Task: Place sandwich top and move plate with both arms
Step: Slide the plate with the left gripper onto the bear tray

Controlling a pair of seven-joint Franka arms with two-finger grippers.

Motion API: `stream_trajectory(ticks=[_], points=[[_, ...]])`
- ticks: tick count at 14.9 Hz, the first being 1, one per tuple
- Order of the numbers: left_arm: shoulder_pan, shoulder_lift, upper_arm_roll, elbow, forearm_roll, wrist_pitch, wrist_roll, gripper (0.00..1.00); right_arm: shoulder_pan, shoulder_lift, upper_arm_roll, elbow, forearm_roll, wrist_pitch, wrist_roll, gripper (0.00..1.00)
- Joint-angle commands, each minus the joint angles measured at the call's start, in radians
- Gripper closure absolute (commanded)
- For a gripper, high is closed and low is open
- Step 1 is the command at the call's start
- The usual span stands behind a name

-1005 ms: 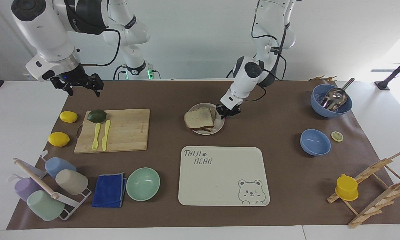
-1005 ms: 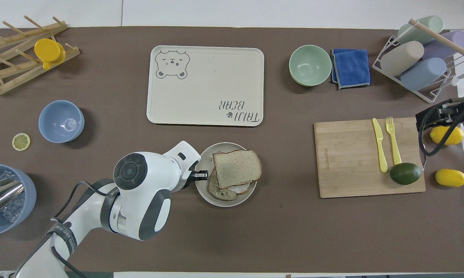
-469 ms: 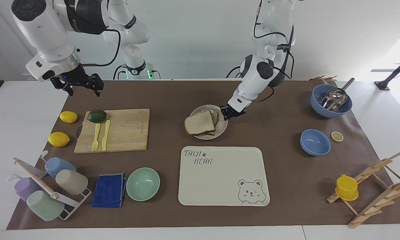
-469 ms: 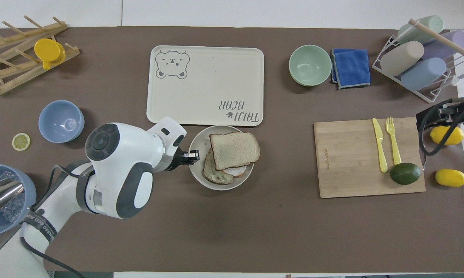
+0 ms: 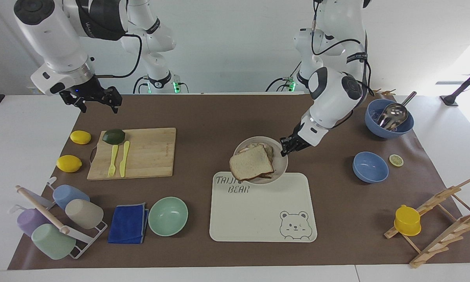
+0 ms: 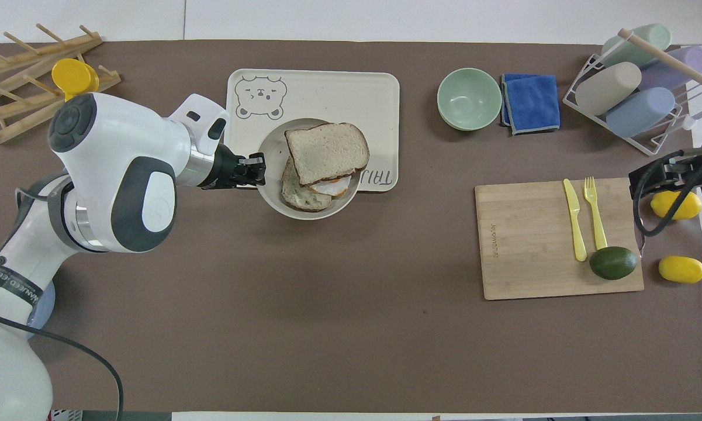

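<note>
The sandwich top [image 5: 252,163] [image 6: 327,153], a pale speckled slice, lies askew on the egg toast [image 6: 331,187] on the round cream plate [image 5: 281,166] [image 6: 304,211]. My left gripper [image 5: 286,150] [image 6: 258,169] is shut on the plate's rim at the side toward the left arm's end of the table. It holds the plate in the air over the edge of the bear tray [image 5: 258,211] [image 6: 327,93] nearer to the robots. My right gripper [image 5: 98,105] [image 6: 669,172] is open and empty. It waits in the air over the table corner beside the cutting board.
A cutting board [image 5: 148,156] holds an avocado [image 5: 113,136], a fork and a knife; two lemons [image 5: 69,163] lie beside it. A mint bowl [image 5: 168,216] and a blue cloth [image 5: 128,223] sit beside the tray. Two blue bowls [image 5: 370,167], a cup rack [image 5: 54,223] and a wooden rack [image 5: 434,219] stand at the table's ends.
My left gripper has lifted the plate with the sandwich off the table and carried it away from the robots, over the tray's edge. The right arm has not moved.
</note>
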Motion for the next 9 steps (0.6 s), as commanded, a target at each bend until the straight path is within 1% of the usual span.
stream_trajectory(ticks=[1, 2, 5, 7, 9], points=[[0.036, 0.177, -0.005, 0.224, -0.021, -0.041, 0.017, 1.0, -0.015, -0.018, 0.007, -0.016, 0.03, -0.005, -0.008, 0.0], [0.038, 0.224, -0.003, 0.261, -0.021, -0.038, 0.017, 1.0, -0.015, -0.018, 0.007, -0.016, 0.03, -0.005, -0.008, 0.0], [0.036, 0.31, -0.003, 0.32, -0.018, -0.018, 0.017, 1.0, -0.015, -0.018, 0.007, -0.016, 0.03, -0.005, -0.009, 0.0], [0.036, 0.321, -0.003, 0.317, -0.006, 0.029, 0.02, 1.0, -0.015, -0.018, 0.007, -0.016, 0.03, -0.005, -0.008, 0.0], [0.034, 0.321, -0.003, 0.308, -0.005, 0.037, 0.026, 1.0, -0.015, -0.018, 0.007, -0.016, 0.03, -0.005, -0.008, 0.0]])
